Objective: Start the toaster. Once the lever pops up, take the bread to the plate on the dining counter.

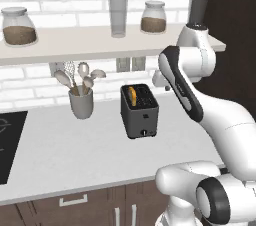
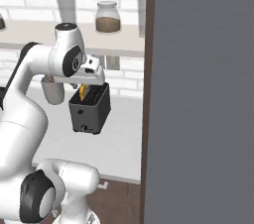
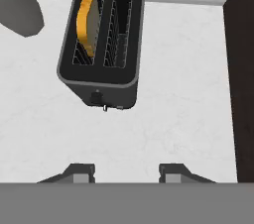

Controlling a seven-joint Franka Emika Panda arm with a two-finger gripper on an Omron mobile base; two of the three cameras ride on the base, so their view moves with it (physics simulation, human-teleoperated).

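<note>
The gripper point(image 3: 126, 172), at the bottom of the hand view, hangs with its jaws wide apart and empty above the counter point(image 3: 163, 124). Above it, upper left of centre, stands the toaster point(image 3: 101, 42), the bread point(image 3: 86, 24) in its left slot. Its lever point(image 3: 105, 107) is tiny, so a descent slightly off line could miss it or shove the toaster.

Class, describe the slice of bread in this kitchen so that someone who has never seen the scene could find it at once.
Start at the pale grey counter below the white brick wall, then find the small dark grey boxy toaster standing right of the grey utensil cup. The bread is the golden-orange-crusted slice standing upright in one of its two slots; the other slot beside it is empty.
</note>
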